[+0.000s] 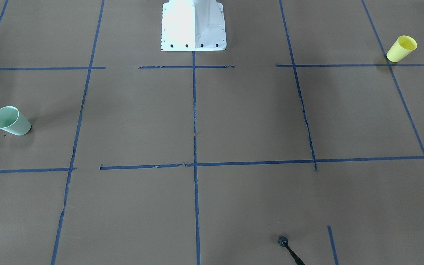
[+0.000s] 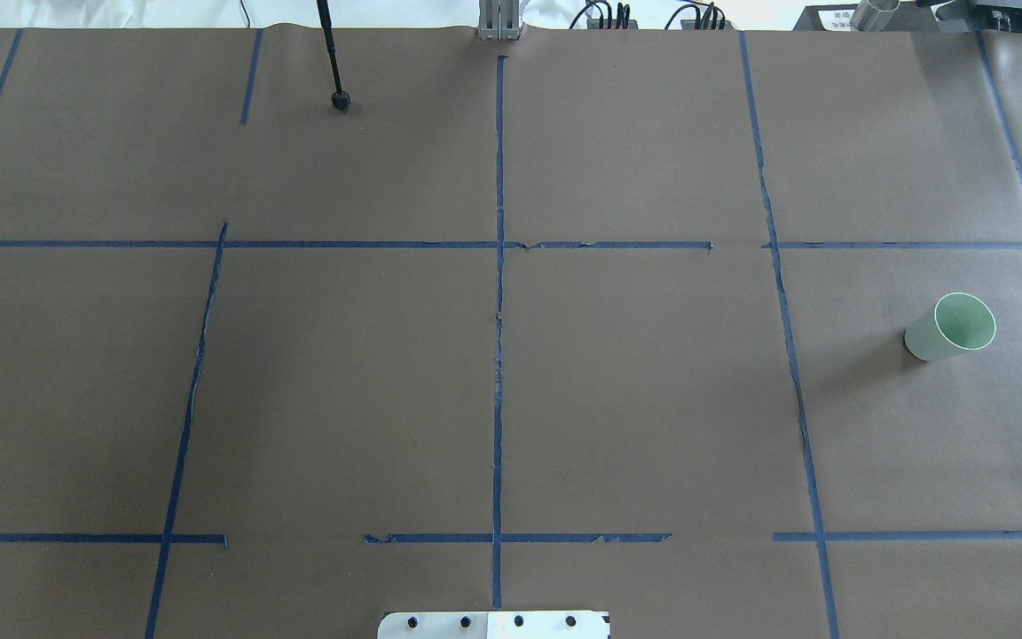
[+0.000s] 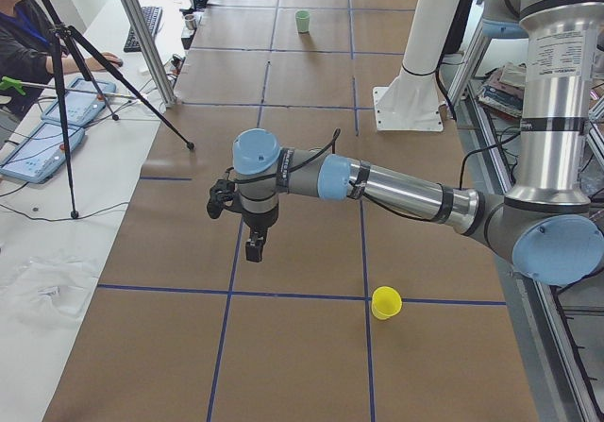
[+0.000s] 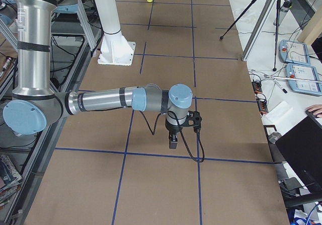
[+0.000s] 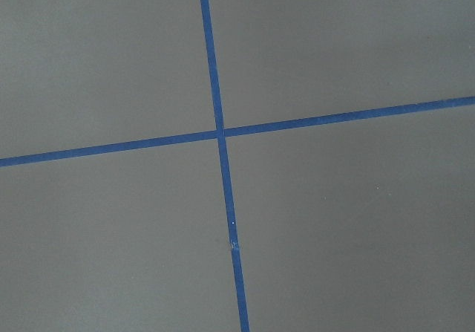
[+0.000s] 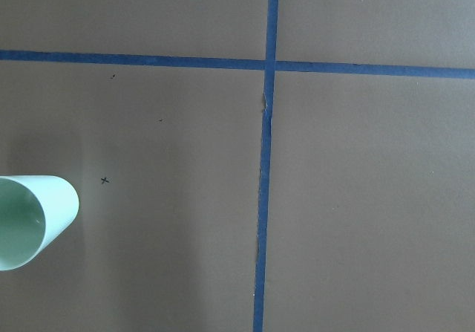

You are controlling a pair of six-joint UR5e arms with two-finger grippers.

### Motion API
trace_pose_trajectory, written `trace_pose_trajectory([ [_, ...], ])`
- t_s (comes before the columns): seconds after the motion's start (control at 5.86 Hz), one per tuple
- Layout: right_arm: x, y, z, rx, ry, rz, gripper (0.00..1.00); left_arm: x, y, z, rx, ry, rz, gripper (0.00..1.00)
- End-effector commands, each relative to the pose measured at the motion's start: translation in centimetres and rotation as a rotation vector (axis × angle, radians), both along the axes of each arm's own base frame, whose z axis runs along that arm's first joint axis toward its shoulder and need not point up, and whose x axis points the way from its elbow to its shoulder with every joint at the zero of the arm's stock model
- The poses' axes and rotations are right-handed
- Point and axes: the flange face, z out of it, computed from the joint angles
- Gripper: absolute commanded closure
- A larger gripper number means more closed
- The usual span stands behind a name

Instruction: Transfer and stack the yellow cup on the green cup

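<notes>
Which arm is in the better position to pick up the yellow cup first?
Left, most likely. The yellow cup stands on the robot's left side, not far from the left gripper. The right gripper hangs on the other side, where the green cup stands.

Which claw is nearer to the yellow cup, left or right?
Left. The left claw hangs above the table near the yellow cup; the right claw is far across the table from it.
</notes>
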Motion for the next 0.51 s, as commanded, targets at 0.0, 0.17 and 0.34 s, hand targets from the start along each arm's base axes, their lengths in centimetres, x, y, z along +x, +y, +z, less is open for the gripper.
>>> trace_pose_trajectory([
  [0.0, 0.0, 0.0, 0.0, 0.0, -0.001, 0.0, 0.0, 0.7, -0.4, -1.6, 0.098, 0.001, 0.003, 0.0],
  [0.17, 0.0, 0.0, 0.0, 0.0, -0.001, 0.0, 0.0, 2.4, -0.7, -2.4, 0.055, 0.017, -0.065, 0.0],
  [0.34, 0.0, 0.0, 0.1, -0.001, -0.001, 0.0, 0.0, 4.3, -0.4, -2.6, 0.027, 0.047, -0.131, 0.0],
])
